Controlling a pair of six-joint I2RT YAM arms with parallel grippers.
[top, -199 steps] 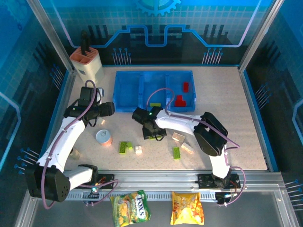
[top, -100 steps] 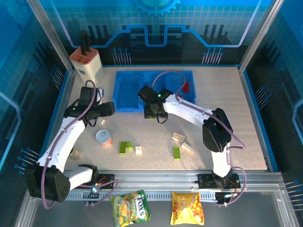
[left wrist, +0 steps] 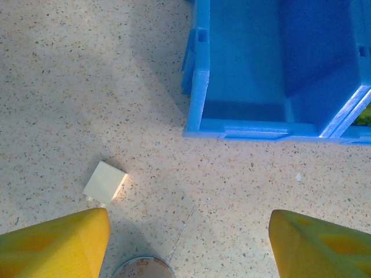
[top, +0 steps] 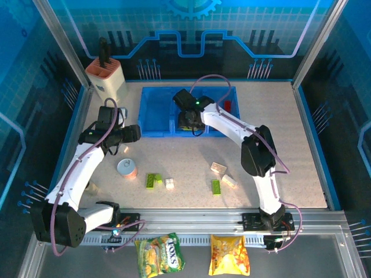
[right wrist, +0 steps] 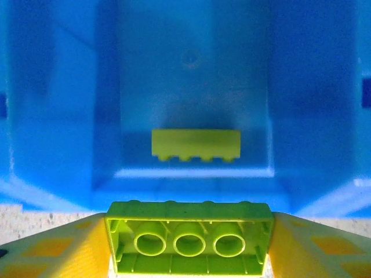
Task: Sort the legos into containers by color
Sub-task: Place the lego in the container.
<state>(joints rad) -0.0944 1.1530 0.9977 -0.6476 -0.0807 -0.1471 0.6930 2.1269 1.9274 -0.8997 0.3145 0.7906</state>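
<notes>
Lime brick clenched in right fingers above tray's middle compartment | left fingers spread, empty | reds binned | greens, creams left on counter, lower centre.

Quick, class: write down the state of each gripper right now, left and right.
Left gripper: open, holding nothing.
Right gripper: closed on a green brick.

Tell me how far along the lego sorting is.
Done: red bricks sit in the tray's right compartment and one green brick lies in the middle one. In hand: the right pincer grips another green brick at that compartment's near edge. Left: green bricks and cream bricks on the table; the left compartment is empty.
</notes>
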